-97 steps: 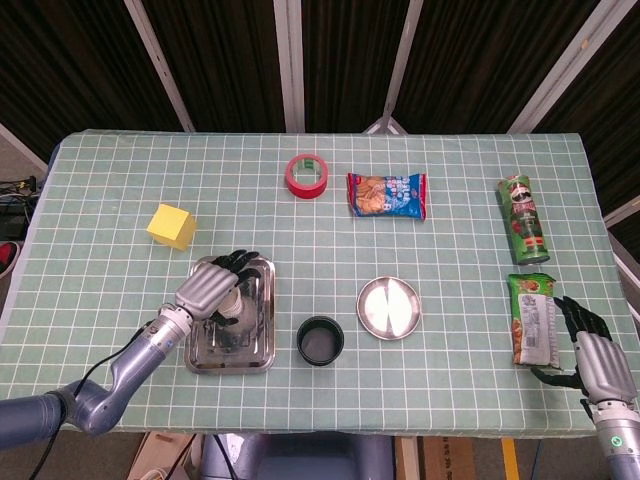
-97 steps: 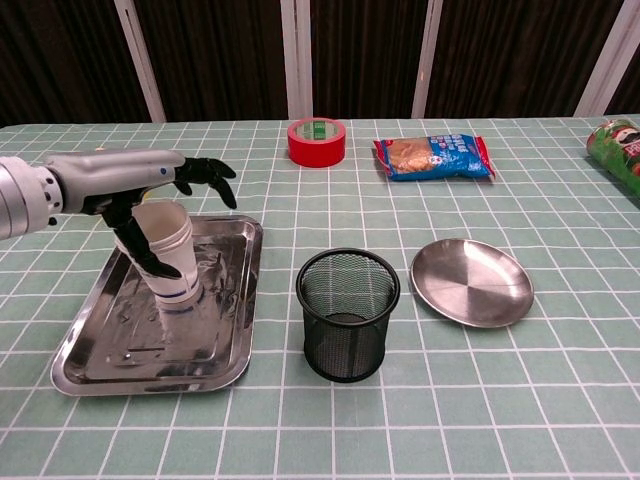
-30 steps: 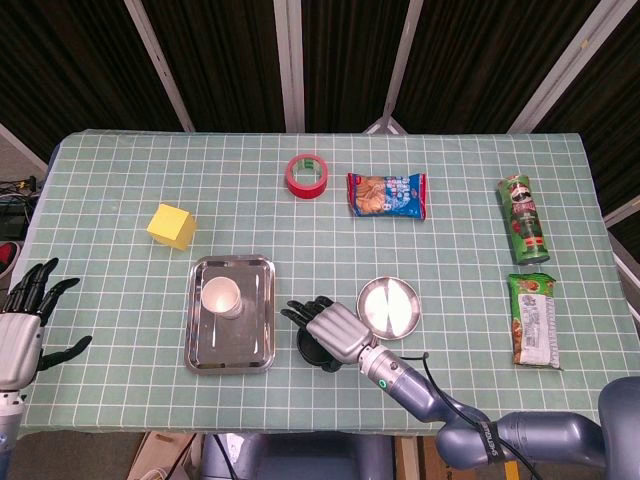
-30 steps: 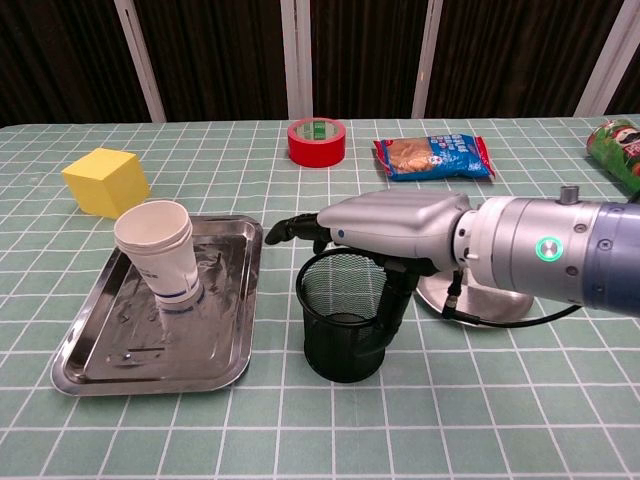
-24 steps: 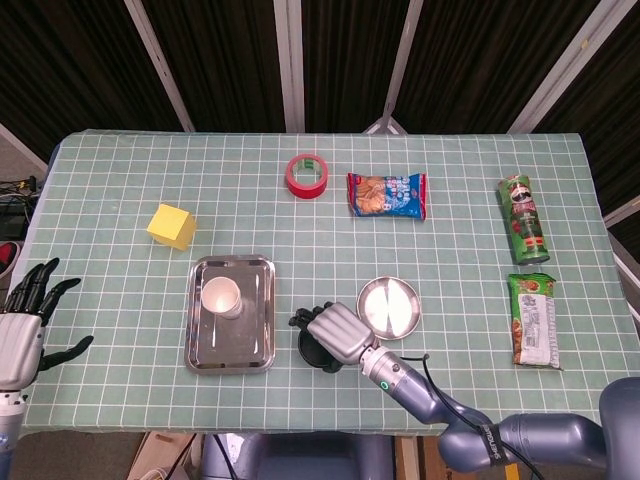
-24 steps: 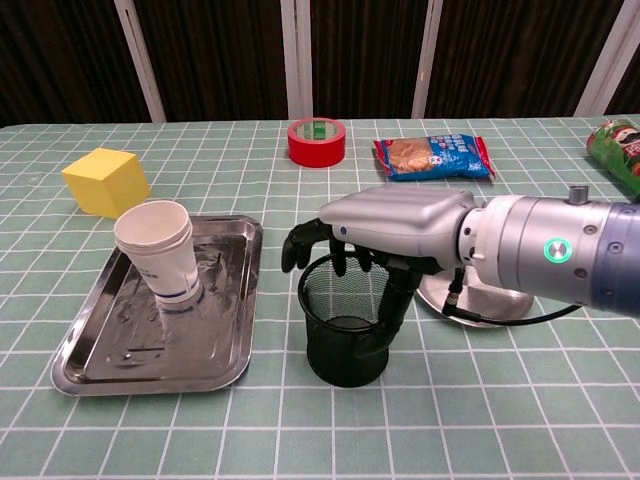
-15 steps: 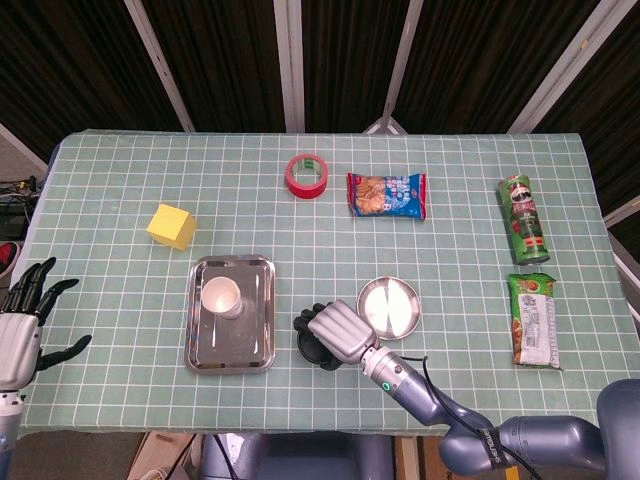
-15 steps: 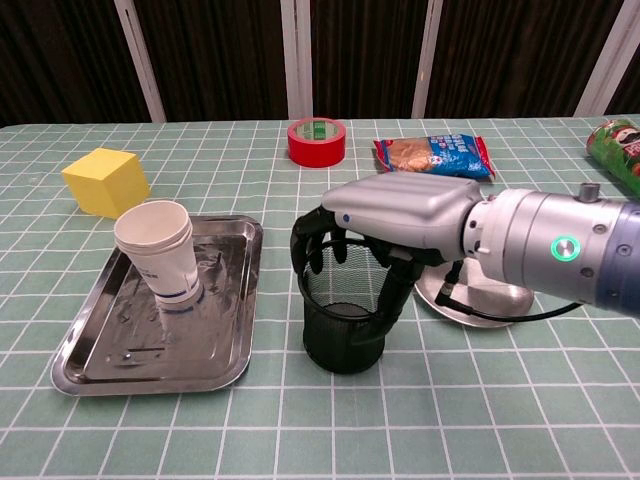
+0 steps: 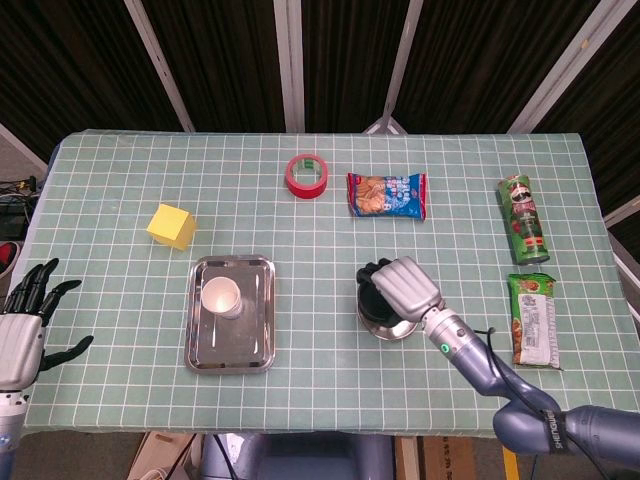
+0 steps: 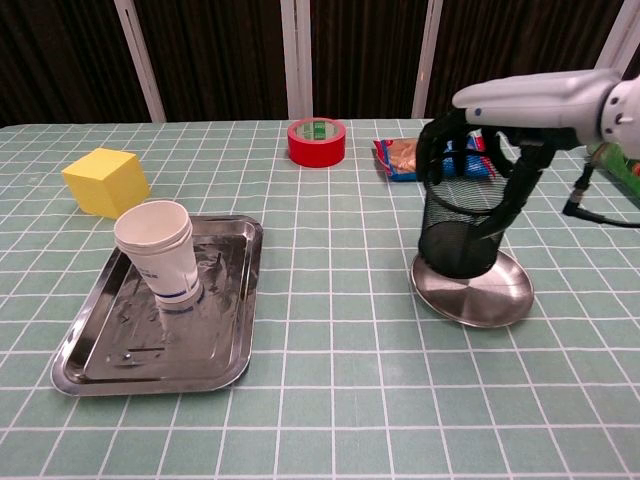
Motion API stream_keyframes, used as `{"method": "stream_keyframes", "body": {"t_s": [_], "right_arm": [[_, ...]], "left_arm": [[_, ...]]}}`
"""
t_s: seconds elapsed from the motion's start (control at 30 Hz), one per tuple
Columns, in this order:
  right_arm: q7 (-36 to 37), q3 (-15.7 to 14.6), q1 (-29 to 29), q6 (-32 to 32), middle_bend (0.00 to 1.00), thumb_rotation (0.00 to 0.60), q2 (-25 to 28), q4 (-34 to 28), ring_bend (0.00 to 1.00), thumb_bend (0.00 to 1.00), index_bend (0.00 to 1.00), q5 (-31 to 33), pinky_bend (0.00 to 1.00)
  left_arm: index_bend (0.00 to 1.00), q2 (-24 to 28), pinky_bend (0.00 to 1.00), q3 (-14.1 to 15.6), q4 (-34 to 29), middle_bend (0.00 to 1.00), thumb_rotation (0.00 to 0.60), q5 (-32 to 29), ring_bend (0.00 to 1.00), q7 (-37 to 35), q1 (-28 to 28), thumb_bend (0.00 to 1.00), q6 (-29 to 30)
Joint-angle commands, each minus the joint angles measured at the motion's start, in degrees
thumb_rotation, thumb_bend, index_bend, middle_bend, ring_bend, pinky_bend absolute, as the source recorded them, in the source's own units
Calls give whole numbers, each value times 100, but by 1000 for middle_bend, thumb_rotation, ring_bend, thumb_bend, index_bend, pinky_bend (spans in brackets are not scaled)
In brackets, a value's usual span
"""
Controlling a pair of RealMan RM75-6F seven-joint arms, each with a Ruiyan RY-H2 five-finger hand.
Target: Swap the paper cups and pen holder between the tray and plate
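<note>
My right hand grips the black mesh pen holder by its rim, fingers on the outside and thumb down its right side. The holder is slightly tilted over the left part of the round steel plate; whether its base touches the plate I cannot tell. From the head view the right hand covers most of the pen holder and plate. The stacked paper cups stand upright in the steel tray at the left. My left hand is open at the table's left edge, holding nothing.
A yellow cube lies behind the tray. Red tape roll and a blue snack bag lie at the back. A green chips can and a green packet lie on the right.
My right hand closed on the pen holder, lifted it from the table beside the tray and carried it right, over the plate. The left hand has moved from over the tray to the table's left edge.
</note>
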Motion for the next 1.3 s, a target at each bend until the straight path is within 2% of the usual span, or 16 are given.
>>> {"method": "stream_keyframes", "body": {"t_s": [0.03, 0.3, 0.6, 0.73, 0.83, 0.9, 0.93, 1.0, 1.07, 1.17, 1.23, 1.3], "right_arm": [[254, -112, -51, -217, 439, 600, 181, 94, 538, 238, 506, 30, 567], [660, -307, -119, -383, 439, 600, 45, 439, 537, 238, 506, -223, 567], [1077, -292, -179, -160, 432, 600, -363, 912, 480, 238, 506, -626, 473], [1151, -272, -181, -89, 425, 600, -434, 978, 473, 238, 504, -704, 464], [1174, -255, -160, -72, 362, 600, -508, 1029, 413, 233, 421, -710, 389], [1078, -284, -130, -134, 271, 600, -516, 1057, 325, 182, 310, -620, 253], [1027, -304, -115, -181, 231, 600, -503, 1046, 278, 142, 262, -562, 149], [947, -335, -65, -338, 181, 600, -443, 949, 207, 88, 215, -358, 10], [885, -326, -53, -317, 130, 600, -441, 920, 137, 53, 186, -258, 0], [708, -349, -57, -215, 35, 600, -455, 907, 21, 10, 82, -145, 0], [608, -375, -60, -191, 5, 600, -420, 843, 0, 1, 20, -46, 0], [527, -384, -78, -128, 0, 600, -349, 723, 0, 0, 0, 49, 0]], "left_arm": [[244, -27, 131, 0, -9, 0, 600, 20, 0, 82, 5, 91, -18], [244, -63, 132, -26, -29, 0, 600, 36, 0, 175, 33, 91, -11], [245, -95, 131, -65, -16, 0, 600, 19, 0, 224, 40, 92, -56], [249, -107, 131, -85, -1, 0, 600, -3, 0, 217, 37, 91, -88], [251, -111, 132, -84, -1, 0, 600, 0, 0, 228, 32, 92, -120], [251, -108, 132, -88, -7, 0, 600, 3, 0, 236, 38, 92, -119], [251, -107, 131, -89, -10, 0, 600, 6, 0, 237, 41, 91, -116], [252, -102, 132, -100, -11, 0, 600, 11, 0, 233, 53, 91, -95], [252, -101, 132, -110, -13, 0, 600, 10, 0, 229, 62, 92, -81], [252, -95, 132, -117, -10, 0, 600, -4, 0, 221, 67, 91, -96], [252, -91, 131, -128, -12, 0, 600, -9, 0, 211, 70, 91, -94], [249, -93, 131, -136, -3, 0, 600, -6, 0, 220, 75, 91, -84]]}}
